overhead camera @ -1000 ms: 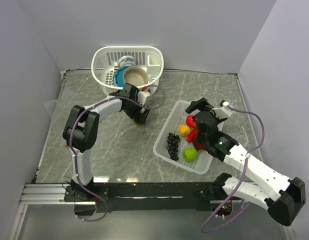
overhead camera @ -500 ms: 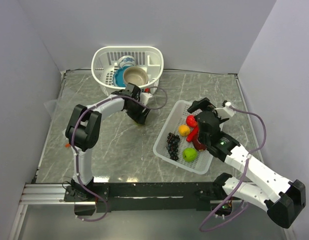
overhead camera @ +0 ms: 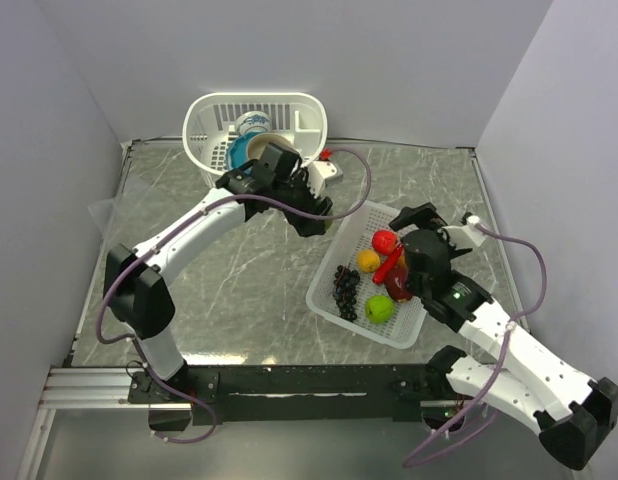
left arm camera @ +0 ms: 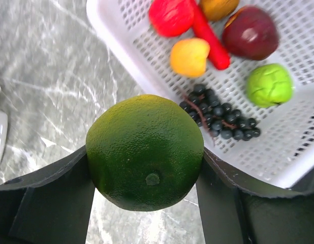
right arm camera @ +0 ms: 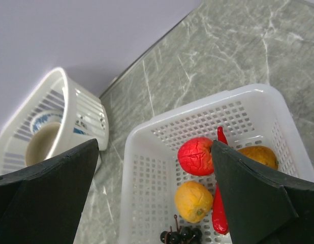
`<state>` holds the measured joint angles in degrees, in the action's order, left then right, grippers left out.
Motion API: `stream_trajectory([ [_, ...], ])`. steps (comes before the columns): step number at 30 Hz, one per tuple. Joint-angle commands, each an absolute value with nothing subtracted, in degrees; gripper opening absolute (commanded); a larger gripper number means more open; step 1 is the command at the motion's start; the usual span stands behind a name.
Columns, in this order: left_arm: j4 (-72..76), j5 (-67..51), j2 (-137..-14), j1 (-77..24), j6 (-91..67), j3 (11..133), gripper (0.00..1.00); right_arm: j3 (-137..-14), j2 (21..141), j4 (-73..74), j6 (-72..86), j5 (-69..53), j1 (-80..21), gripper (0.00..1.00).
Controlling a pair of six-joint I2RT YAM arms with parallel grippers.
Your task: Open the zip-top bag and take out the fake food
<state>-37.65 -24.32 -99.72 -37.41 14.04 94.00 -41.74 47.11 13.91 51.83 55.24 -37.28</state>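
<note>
Looking down from above, the left gripper (overhead camera: pixel 311 215) hangs just left of the far corner of the flat white basket (overhead camera: pixel 325 292). The right gripper (overhead camera: pixel 417 224) hovers over that basket's right side. A faint clear shape by the left wall may be the zip-top bag (overhead camera: pixel 102 212) — too dim to be sure, and well apart from both arms.

In the left wrist view, the fingers (left arm camera: pixel 50 193) clamp a dark green lime (left arm camera: pixel 147 151) from both sides, over bare table beside the basket rim. The other fake food lies inside: grapes (left arm camera: pixel 220 114), a yellow-orange fruit (left arm camera: pixel 190 56), a red chili (left arm camera: pixel 210 43) and a dark red apple (left arm camera: pixel 250 32).

The step appears to be dropping the lime in — carry it past the rim, lower over free mesh, then release so it cannot roll out.

In the right wrist view, that gripper's fingers (right arm camera: pixel 45 188) stand wide apart over the basket, holding nothing.
</note>
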Motion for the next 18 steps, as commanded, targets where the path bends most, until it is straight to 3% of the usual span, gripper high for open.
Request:
stream_trajectory([
  [1,-38.32,-28.74,-101.51,-40.24,13.35,94.14,0.02,-41.04,43.51,16.87,55.37,61.7,-36.65,1.0],
  [10,-36.83,-29.62,-105.64,-44.82,14.33,89.74,0.02,-40.78,43.24,18.9,55.73,61.7,-36.12,1.0],
  [11,-36.83,-29.53,-105.91,-44.91,14.41,89.56,0.1,-40.78,43.5,18.64,55.03,60.92,-36.12,1.0],
  [12,-36.48,-29.18,-105.91,-45.0,14.41,89.3,0.26,-40.78,43.77,18.02,54.58,60.3,-36.04,1.0],
  [13,-36.21,-28.48,-105.82,-45.09,14.5,88.51,0.5,-40.96,44.55,17.84,54.23,59.77,-36.04,1.0],
  [14,-35.78,-27.95,-105.56,-45.09,14.85,87.9,0.63,-41.39,45.17,17.93,54.23,59.16,-36.04,1.0],
  [15,-35.25,-27.25,-105.3,-45.09,14.85,87.11,0.98,-41.74,45.61,18.63,54.4,58.89,-36.04,1.0],
  [18,-32.53,-24.35,-104.15,-45.09,15.29,84.3,0.97,-42.71,46.84,19.16,54.49,58.27,-35.95,1.0],
])
